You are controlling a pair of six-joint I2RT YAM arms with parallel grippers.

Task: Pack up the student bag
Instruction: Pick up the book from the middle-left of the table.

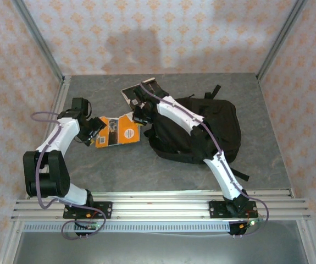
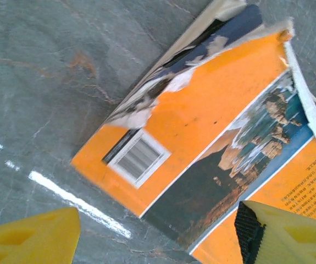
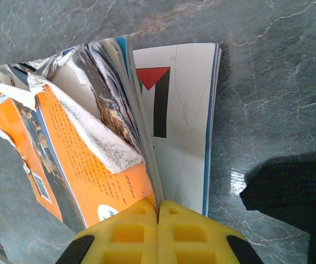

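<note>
Two yellow grippers [image 2: 158,242] [image 3: 158,220], one torn orange book [image 1: 119,131], one student bag [image 1: 212,126]

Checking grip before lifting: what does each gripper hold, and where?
Right gripper pinches the torn orange paperback book by its page edges; left gripper holds nothing.

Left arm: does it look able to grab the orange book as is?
Probably yes: the left gripper hangs open right over the orange book, nothing between, though the right gripper pinches its pages.

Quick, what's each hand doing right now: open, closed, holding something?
Left hand: open, holding nothing, above the orange book.
Right hand: closed, apparently pinching that book's pages.
</note>
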